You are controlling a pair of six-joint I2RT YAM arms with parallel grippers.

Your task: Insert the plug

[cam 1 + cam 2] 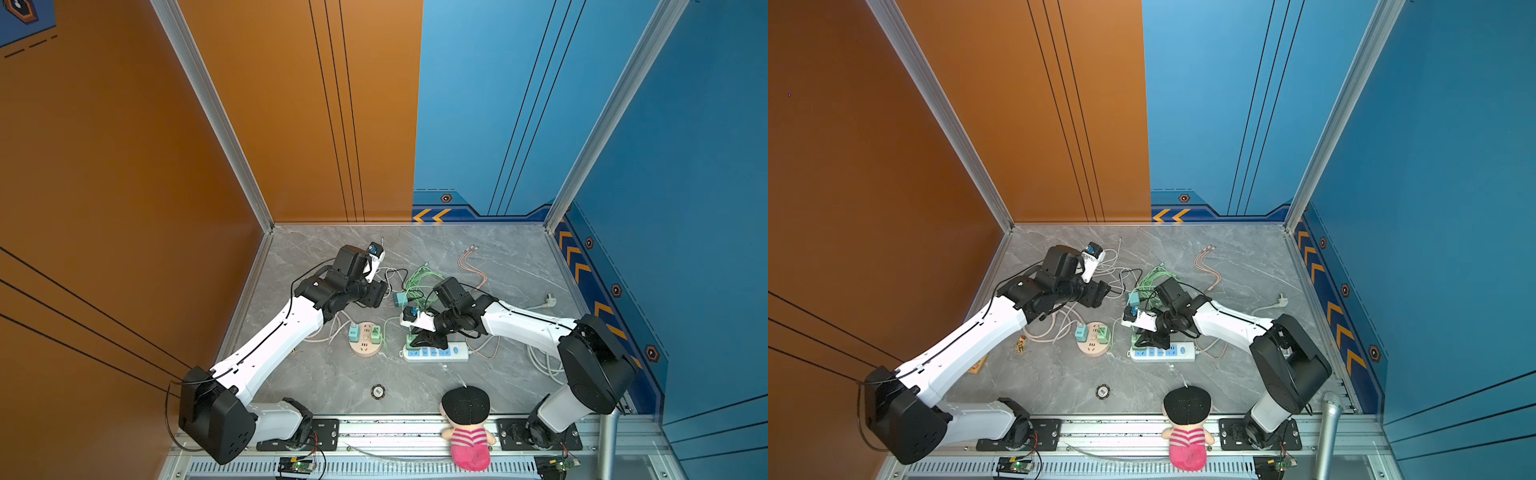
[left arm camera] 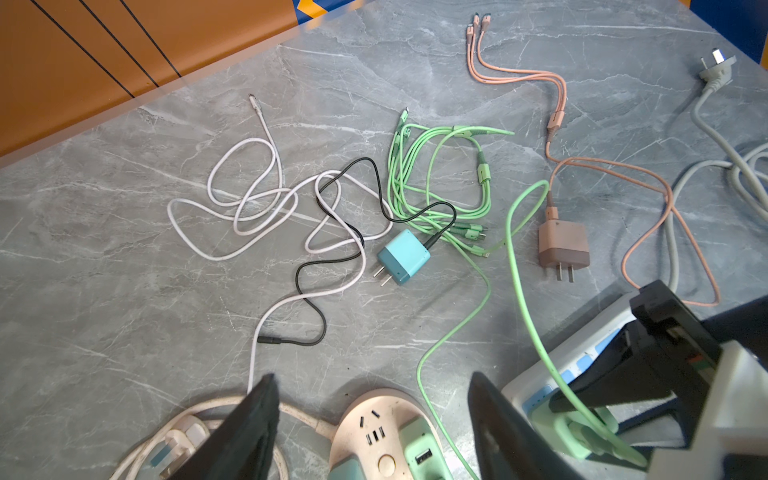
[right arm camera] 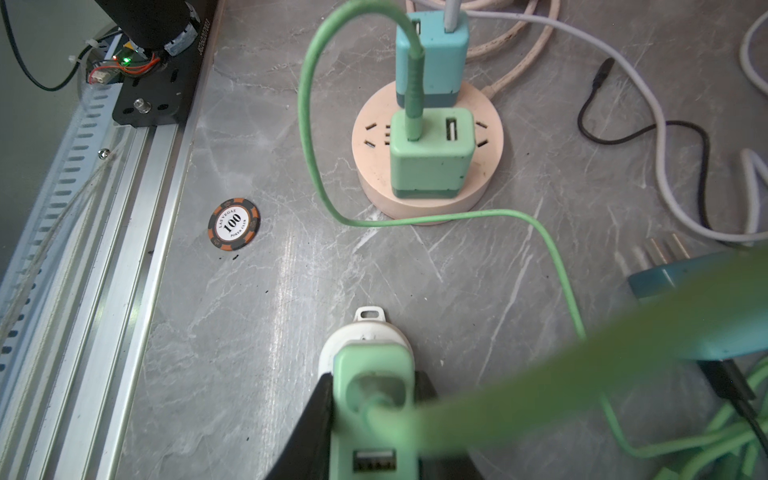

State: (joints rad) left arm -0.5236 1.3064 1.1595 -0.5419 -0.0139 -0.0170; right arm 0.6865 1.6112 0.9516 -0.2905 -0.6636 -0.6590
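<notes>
Between R fingers [image 3: 308,432]: green plug [image 3: 374,370]

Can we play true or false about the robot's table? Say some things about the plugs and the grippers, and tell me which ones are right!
1. The right gripper is shut on a green plug. True.
2. The left gripper holds the loose blue charger. False: the left gripper is open and empty, and the loose blue charger lies on the table.
3. The round socket has a blue charger and a green charger plugged into it. True.
4. The poker chip sits on top of the round socket. False: the poker chip lies on the table, apart from the socket.
</notes>
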